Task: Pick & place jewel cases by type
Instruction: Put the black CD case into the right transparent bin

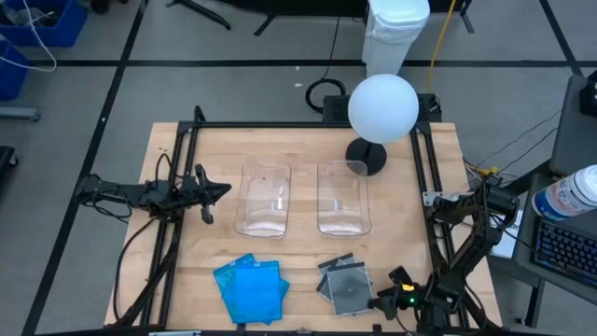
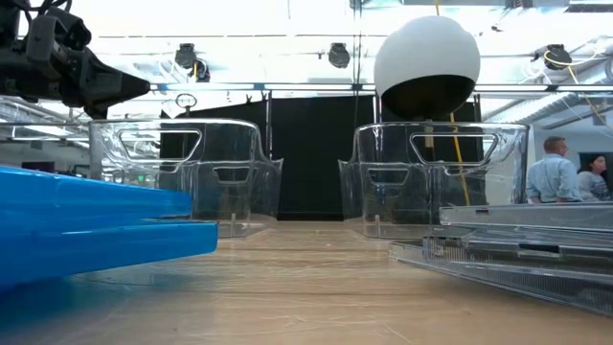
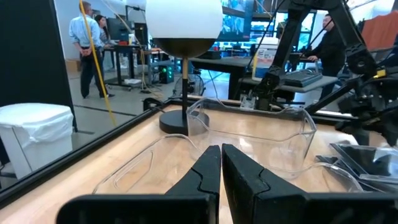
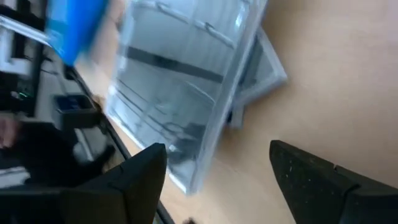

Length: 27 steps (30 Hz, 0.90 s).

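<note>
The right gripper (image 4: 217, 171) is hovering low at the near right corner of the table (image 1: 308, 257), its two dark fingers (image 4: 323, 174) standing wide apart with nothing between them. Just ahead of those fingers the clear jewel cases (image 4: 180, 93) are lying in a loose, fanned stack on the wood, the top one looking slightly tilted, though the wrist view is too blurred to be sure; from above the same grey stack (image 1: 343, 283) is sitting right beside the gripper (image 1: 396, 297). Farther along the near edge, beyond the clear stack, the blue jewel cases (image 1: 250, 287) are resting in their own pile, apart from the grey one. Farther in from the right gripper, two clear bins (image 1: 343, 199) are standing side by side near the middle of the table, and behind them a lamp with a white globe (image 1: 382, 107) is rising from a dark round base. The left gripper (image 3: 221, 168) is waiting at the table's left side with its fingers pressed together, empty, pointing across at the nearer bin (image 1: 263, 201).
</note>
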Motion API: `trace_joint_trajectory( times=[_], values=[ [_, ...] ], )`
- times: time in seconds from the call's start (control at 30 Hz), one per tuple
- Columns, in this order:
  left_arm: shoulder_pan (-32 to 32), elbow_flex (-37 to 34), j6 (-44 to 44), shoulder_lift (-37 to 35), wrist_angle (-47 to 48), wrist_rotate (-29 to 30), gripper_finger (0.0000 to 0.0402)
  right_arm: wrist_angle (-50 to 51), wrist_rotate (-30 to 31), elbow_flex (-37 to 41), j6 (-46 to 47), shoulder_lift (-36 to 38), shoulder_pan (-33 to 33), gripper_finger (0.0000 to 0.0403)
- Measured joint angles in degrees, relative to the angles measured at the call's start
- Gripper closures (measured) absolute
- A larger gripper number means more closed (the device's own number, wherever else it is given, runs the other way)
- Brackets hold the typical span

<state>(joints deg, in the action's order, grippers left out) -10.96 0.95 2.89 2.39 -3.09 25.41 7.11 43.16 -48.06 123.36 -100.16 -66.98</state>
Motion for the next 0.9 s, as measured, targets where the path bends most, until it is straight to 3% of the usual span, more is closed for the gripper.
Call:
trace_joint_trajectory(
  times=[0.47, 0.67, 0.9],
  values=[
    [-0.02, 0.0, 0.71, 0.0, 0.09, -0.06, 0.038, -8.51, -0.22, 2.72, -3.64, -0.14, 0.21, 0.0134],
    [-0.02, 0.0, 0.69, 0.02, 0.13, -0.06, 0.038, -14.81, -3.96, 2.51, -6.43, -3.04, 1.96, 0.0141],
    [0.0, -0.02, 0.86, 0.02, 0.13, -0.12, 0.038, -17.29, -4.33, 2.54, -7.41, -3.87, 2.49, 0.0149]
  ],
)
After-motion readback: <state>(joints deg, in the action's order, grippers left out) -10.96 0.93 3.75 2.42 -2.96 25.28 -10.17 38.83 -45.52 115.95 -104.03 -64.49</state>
